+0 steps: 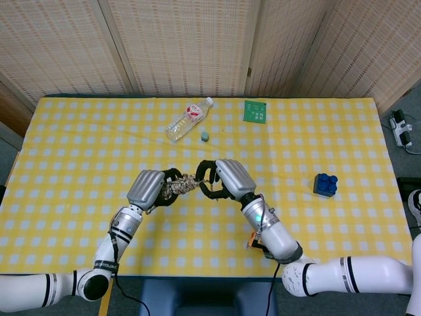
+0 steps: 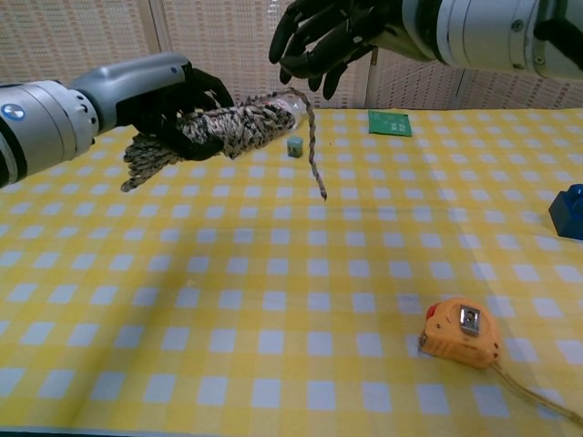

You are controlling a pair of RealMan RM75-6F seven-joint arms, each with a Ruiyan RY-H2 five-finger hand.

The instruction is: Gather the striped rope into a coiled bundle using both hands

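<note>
Rope (image 2: 223, 130), soft, light and limp, sits bundled above the table (image 2: 273, 300) in our left hand's (image 2: 173, 100) wrapped fingers, while our right hand (image 2: 319, 41), spread and empty, should pinch the 1 dangling tail.
</note>
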